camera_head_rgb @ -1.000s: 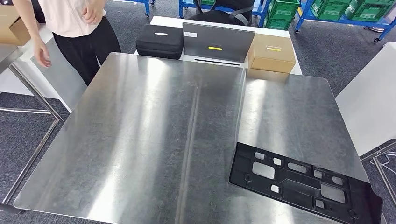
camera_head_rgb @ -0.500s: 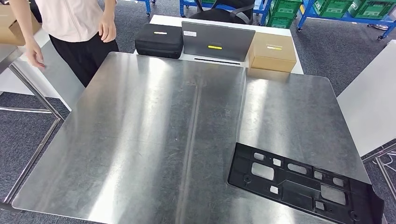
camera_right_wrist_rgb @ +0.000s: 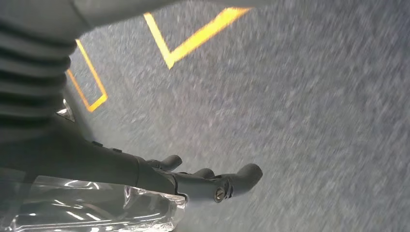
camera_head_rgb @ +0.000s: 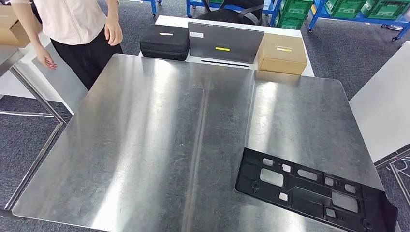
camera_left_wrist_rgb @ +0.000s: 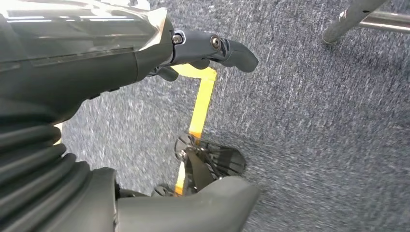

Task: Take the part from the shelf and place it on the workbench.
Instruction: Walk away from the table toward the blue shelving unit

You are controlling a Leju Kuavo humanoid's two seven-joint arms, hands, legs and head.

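Note:
The black plastic part (camera_head_rgb: 314,191), a long flat plate with several cut-outs, lies flat on the steel workbench (camera_head_rgb: 159,135) at its near right corner, one end reaching the right edge. My left hand (camera_left_wrist_rgb: 145,58) hangs over the grey carpet with its fingers (camera_left_wrist_rgb: 227,48) stretched out, its thumb (camera_left_wrist_rgb: 203,203) apart and nothing in it. My right hand (camera_right_wrist_rgb: 145,174) also hangs over the carpet, its fingers (camera_right_wrist_rgb: 237,181) loosely extended and holding nothing.
Behind the workbench stand a black case (camera_head_rgb: 165,41), a grey panel (camera_head_rgb: 225,42) and a cardboard box (camera_head_rgb: 282,53). A person (camera_head_rgb: 72,24) stands at the far left corner. A white table (camera_head_rgb: 387,106) is close on the right. Yellow tape (camera_left_wrist_rgb: 203,96) marks the floor.
The person at the far left has lowered an arm and shifted a little. The view has shifted slightly. The part lies where it was.

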